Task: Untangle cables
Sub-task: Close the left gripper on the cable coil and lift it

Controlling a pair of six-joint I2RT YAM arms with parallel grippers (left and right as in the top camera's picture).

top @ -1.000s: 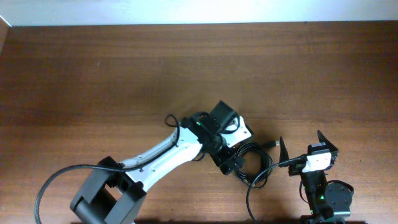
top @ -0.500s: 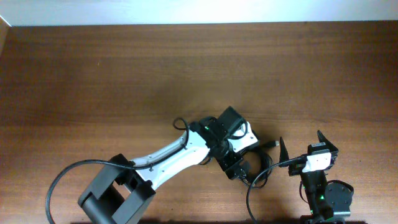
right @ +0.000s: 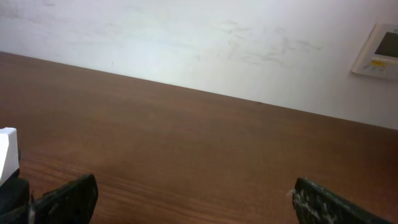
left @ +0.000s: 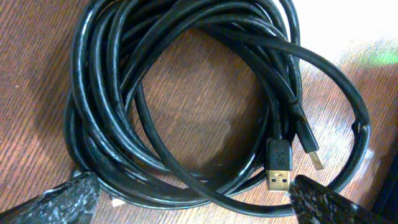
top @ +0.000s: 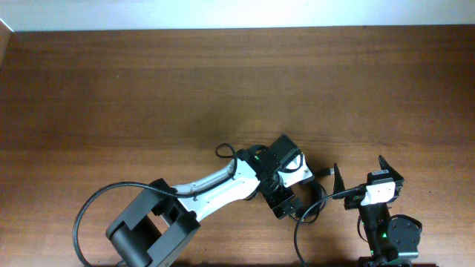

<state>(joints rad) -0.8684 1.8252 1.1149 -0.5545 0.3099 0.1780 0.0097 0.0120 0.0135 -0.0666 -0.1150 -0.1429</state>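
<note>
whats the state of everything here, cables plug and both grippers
cables: coiled in one tangled bundle, lying on the table
usb plug: unplugged, loose end
left gripper: open, fingers straddling the bundle, gripping nothing
right gripper: open, empty

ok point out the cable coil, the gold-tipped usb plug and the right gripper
cable coil (left: pixel 99 118), left wrist view, on the bundled strands at its left side
usb plug (left: pixel 278 167), left wrist view, on the black body above the gold tip
right gripper (right: pixel 195 186), right wrist view, midway between its open fingertips
</note>
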